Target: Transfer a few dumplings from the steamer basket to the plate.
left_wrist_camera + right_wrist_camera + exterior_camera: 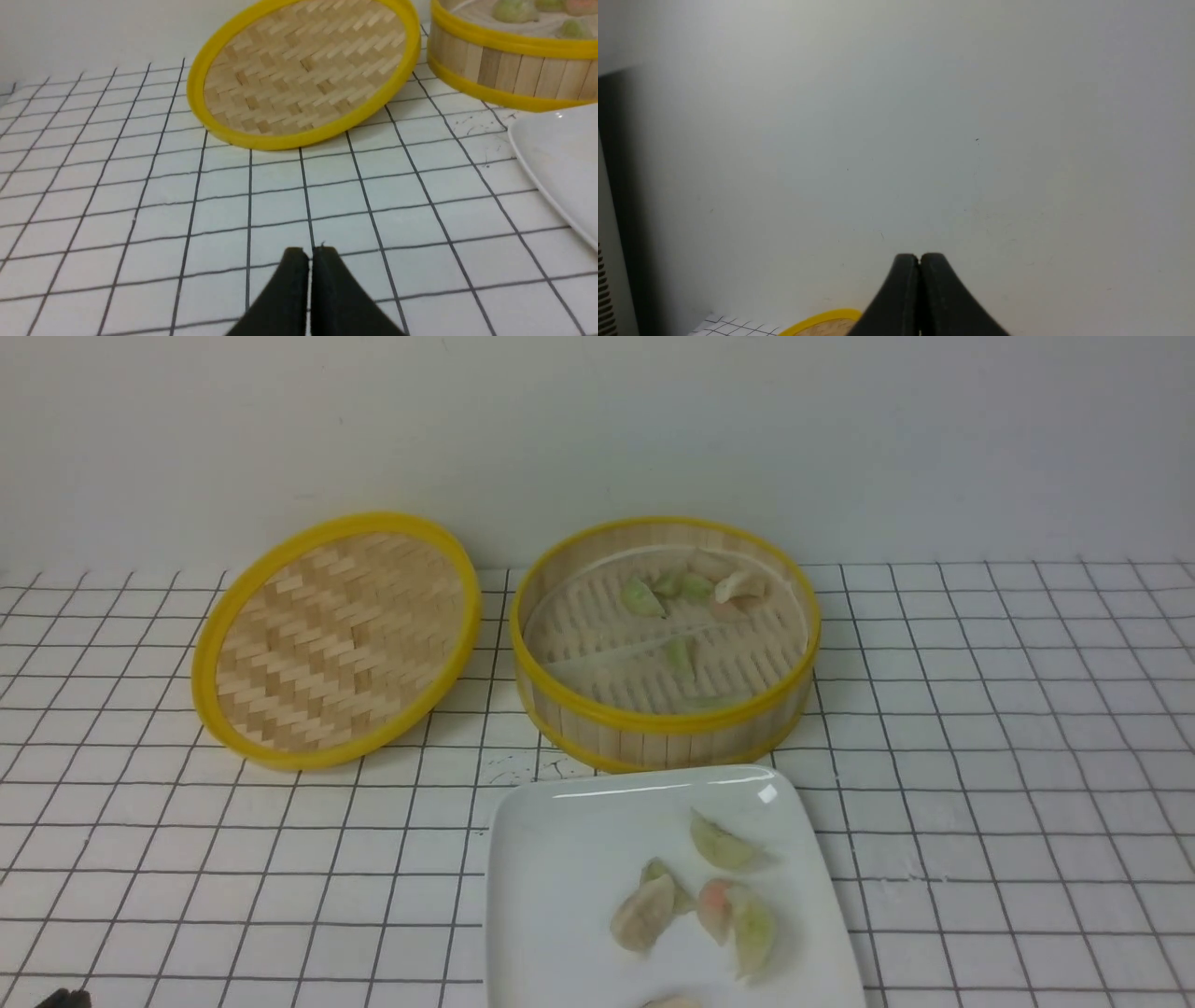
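Looking at the plate [560, 859], I count several dumplings [719, 841] on it, with more in the steamer basket [665, 721] just behind. Left gripper [309, 252] and right gripper [919, 257] are pressed together, empty, away from both. I judge the job near done.

The scene is viewed from the front, looking down over the steamer basket [665, 644], lid [336, 639] and plate [560, 859]. These three are also framed by the low left wrist view — much nearer. The wall [924, 116] fills the right wrist view; only a yellow rim, probably the lid's, is shared.
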